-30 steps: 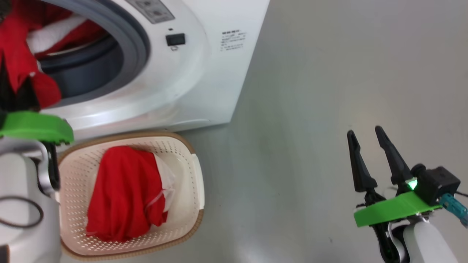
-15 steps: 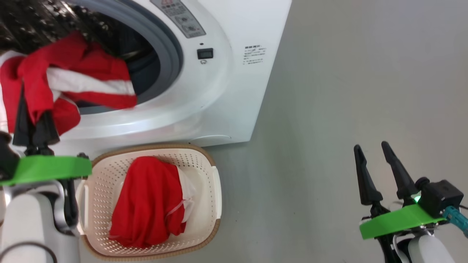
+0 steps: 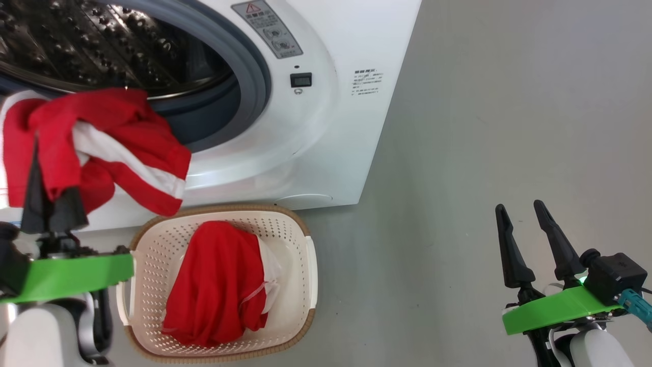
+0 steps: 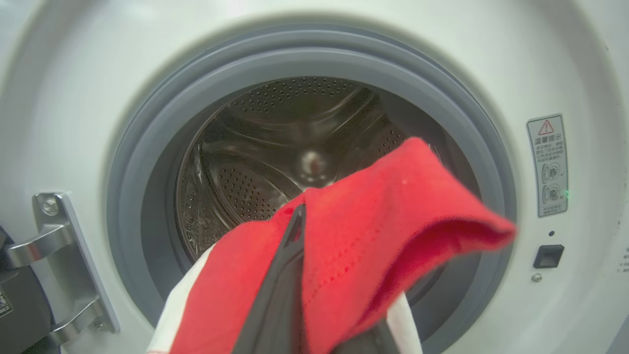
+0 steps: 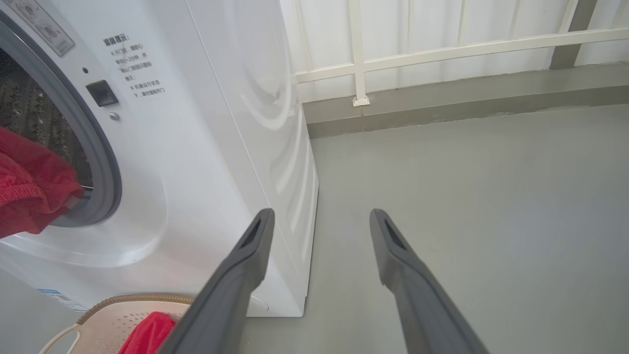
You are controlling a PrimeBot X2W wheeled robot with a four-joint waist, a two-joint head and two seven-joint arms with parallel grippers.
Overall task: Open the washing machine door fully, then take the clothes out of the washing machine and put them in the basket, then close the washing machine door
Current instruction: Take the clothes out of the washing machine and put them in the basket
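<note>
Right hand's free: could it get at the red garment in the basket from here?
Probably yes. The right hand is open over bare floor, with nothing between it and the basket, whose top is uncovered. The red garment lies heaped inside, exposed from above. Its reach is unproven.

Setting: laundry area, bare and utilitarian. Evidence was a white front-loading washing machine [image 3: 331, 132], a perforated basket [image 3: 153, 250] before it, a plain grey floor [image 3: 484, 127], and a white panelled wall [image 5: 432, 24] with grey skirting [image 5: 442, 105].
</note>
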